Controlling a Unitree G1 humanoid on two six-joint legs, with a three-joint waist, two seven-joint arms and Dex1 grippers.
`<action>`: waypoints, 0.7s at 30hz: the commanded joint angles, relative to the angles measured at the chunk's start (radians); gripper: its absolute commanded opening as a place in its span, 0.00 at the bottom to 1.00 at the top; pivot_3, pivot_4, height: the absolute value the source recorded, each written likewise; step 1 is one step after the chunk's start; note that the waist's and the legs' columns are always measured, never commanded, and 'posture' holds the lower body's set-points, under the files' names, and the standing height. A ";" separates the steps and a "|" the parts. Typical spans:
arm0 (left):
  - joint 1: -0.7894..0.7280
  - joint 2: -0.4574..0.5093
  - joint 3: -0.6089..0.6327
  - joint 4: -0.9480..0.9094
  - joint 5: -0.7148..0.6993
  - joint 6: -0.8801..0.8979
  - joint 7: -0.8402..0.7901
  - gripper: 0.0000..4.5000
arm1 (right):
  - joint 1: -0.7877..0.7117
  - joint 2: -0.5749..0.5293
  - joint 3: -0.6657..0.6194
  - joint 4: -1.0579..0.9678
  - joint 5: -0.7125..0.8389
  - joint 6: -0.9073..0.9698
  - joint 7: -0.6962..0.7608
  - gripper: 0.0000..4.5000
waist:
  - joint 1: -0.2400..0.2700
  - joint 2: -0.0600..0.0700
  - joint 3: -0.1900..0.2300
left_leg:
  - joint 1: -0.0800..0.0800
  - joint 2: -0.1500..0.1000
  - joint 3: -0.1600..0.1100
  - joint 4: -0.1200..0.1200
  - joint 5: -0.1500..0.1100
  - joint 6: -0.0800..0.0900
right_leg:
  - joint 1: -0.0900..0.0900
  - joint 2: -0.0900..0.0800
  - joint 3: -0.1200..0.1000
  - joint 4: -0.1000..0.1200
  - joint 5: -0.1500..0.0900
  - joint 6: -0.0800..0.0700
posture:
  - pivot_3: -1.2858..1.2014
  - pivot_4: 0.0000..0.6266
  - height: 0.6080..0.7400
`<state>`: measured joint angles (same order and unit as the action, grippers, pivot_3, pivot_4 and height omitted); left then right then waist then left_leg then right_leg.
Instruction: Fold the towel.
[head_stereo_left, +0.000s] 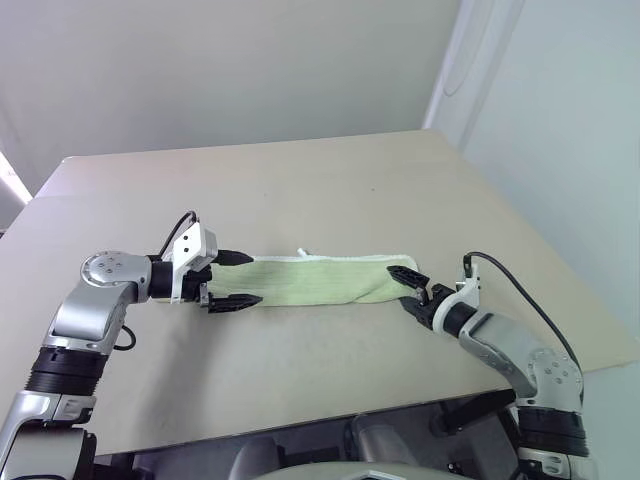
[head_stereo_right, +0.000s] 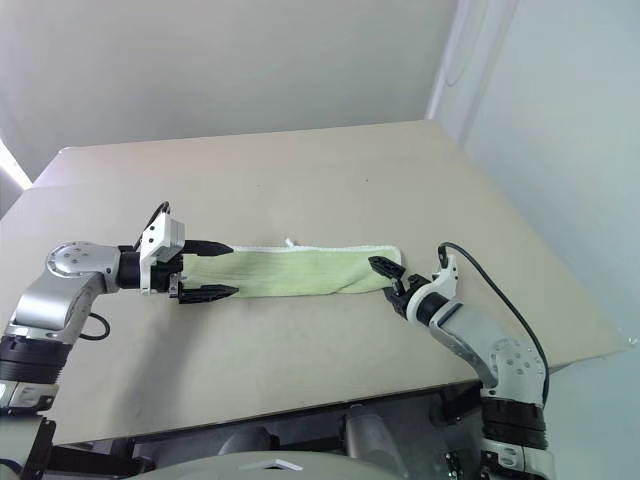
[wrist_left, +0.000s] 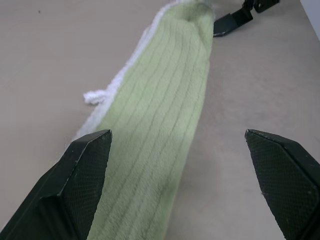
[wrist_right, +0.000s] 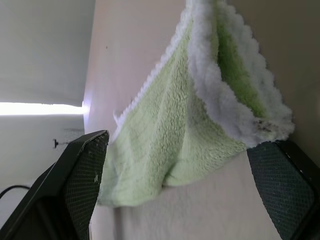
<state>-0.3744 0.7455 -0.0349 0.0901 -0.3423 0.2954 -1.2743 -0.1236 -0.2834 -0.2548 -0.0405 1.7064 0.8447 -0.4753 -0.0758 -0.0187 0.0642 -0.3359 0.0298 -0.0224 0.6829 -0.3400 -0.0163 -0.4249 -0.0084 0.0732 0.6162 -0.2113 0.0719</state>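
The towel (head_stereo_left: 318, 280) lies on the table as a long narrow light green strip with white edging along its far side and a small white loop tag (head_stereo_left: 302, 253). My left gripper (head_stereo_left: 238, 279) is open at the strip's left end, one finger on each side of that end, well above the cloth (wrist_left: 160, 125). At the right end my right gripper (head_stereo_left: 412, 290) is open too, its fingers spread around the layered, white-edged end (wrist_right: 170, 150). Nothing is held in either. The right gripper's fingertips (wrist_left: 235, 20) also show at the strip's far end in the left wrist view.
The beige table (head_stereo_left: 300, 180) stretches wide beyond the towel, up to a white wall. Its front edge (head_stereo_left: 300, 420) runs close below both arms, and its right edge (head_stereo_left: 560, 270) slants past the right arm.
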 joint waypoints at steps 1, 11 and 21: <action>-0.042 -0.010 -0.010 0.005 0.014 -0.021 0.009 1.00 | -0.017 0.025 -0.010 0.045 -0.089 -0.053 -0.045 0.95 | -0.002 -0.001 0.000 | 0.000 0.000 0.000 0.000 0.000 0.000 | 0.000 0.000 0.000 0.000 0.000 0.000 | 0.52 0.00 0.79; -0.085 -0.036 -0.015 0.122 0.047 -0.104 0.008 1.00 | 0.006 0.058 -0.108 0.010 -0.105 -0.125 -0.072 0.18 | 0.006 0.000 -0.001 | -0.002 -0.002 0.000 -0.001 0.000 0.000 | -0.002 0.000 0.002 0.001 0.002 0.003 | 0.52 0.00 0.79; -0.101 -0.041 0.000 0.182 0.053 -0.144 0.023 1.00 | 0.045 -0.109 -0.233 0.001 -0.082 -0.095 -0.036 0.01 | 0.026 0.001 0.000 | -0.004 -0.013 -0.008 -0.001 0.000 0.000 | -0.002 -0.003 0.008 -0.001 0.001 0.009 | 0.52 0.00 0.79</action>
<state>-0.4452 0.7026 -0.0626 0.2820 -0.2818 0.1658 -1.2571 -0.0797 -0.3403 -0.4048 -0.0492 1.6373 0.7593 -0.5141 -0.0498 -0.0180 0.0639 -0.3406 0.0160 -0.0299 0.6815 -0.3401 -0.0161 -0.4267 -0.0117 0.0829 0.6146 -0.2108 0.0815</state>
